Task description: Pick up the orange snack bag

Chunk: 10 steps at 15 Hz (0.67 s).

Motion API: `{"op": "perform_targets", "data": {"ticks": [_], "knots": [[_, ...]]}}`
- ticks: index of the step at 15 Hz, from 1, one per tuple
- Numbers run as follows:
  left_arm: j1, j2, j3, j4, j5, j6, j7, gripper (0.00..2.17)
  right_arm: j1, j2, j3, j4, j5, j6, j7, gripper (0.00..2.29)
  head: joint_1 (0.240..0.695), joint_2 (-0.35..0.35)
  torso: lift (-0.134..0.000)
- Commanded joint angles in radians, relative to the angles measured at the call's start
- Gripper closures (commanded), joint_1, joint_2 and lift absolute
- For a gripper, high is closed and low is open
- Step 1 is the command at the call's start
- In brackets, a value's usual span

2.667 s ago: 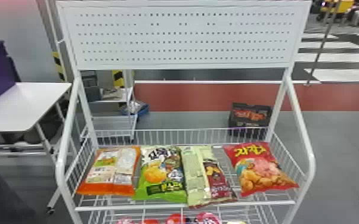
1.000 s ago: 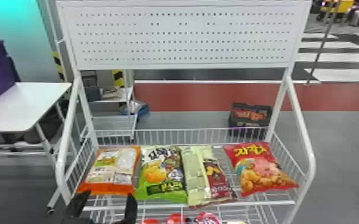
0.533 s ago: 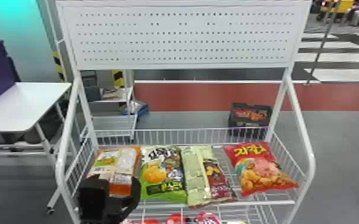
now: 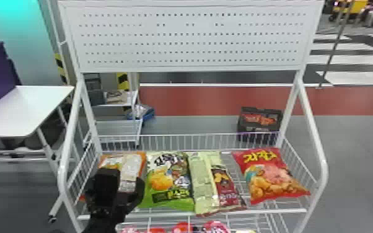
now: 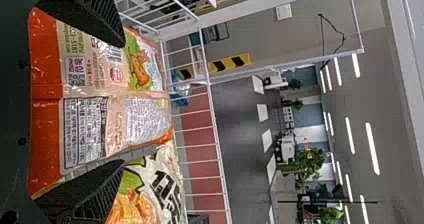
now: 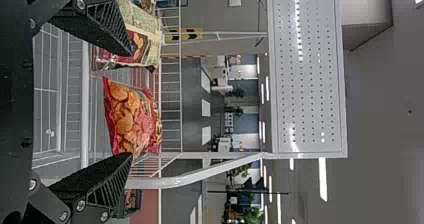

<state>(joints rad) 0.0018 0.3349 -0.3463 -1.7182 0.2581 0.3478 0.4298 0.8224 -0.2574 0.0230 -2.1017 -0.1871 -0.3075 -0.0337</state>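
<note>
Further up the head view than half a second ago, our left claw (image 4: pixel 123 175) has moved in over the orange snack bag (image 4: pixel 134 167), while the bags themselves lie where they did. The orange one lies in the lower left of that frame, on the wire shelf (image 4: pixel 278 211), with the green bag (image 4: pixel 172 178) just beside it. Our left claw is open, its two fingers spread with the orange bag's near part between them; whether either is touching the bag, we cannot tell. Our right claw (image 6: pixel 130 104) is also open and holds nothing, facing the shelf with the red bag (image 4: pixel 271 182) beyond its tips.

We judge the step in hand to be the last of the approach, with the grip yet to be made. Next we should settle the fingers at the bag's two sides, then close until the soft pack bunches between them, and only then lift. One finger sits close to the seam with the green bag, so we should keep it on the orange side, or we might drag the neighbour along.
</note>
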Motion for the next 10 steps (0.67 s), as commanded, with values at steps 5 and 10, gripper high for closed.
{"op": "perform_targets", "data": {"ticks": [5,10], "knots": [[-0.042,-0.001,0.012,0.052,0.021,0.050,-0.009,0.40,-0.003,0.003,0.000,0.005,0.000,0.000,0.000,0.19,0.499,0.000,0.000],[-0.039,-0.002,0.012,0.052,0.021,0.050,-0.002,0.73,-0.008,0.003,0.000,0.006,0.000,0.000,0.000,0.19,0.499,0.000,0.000]]}}
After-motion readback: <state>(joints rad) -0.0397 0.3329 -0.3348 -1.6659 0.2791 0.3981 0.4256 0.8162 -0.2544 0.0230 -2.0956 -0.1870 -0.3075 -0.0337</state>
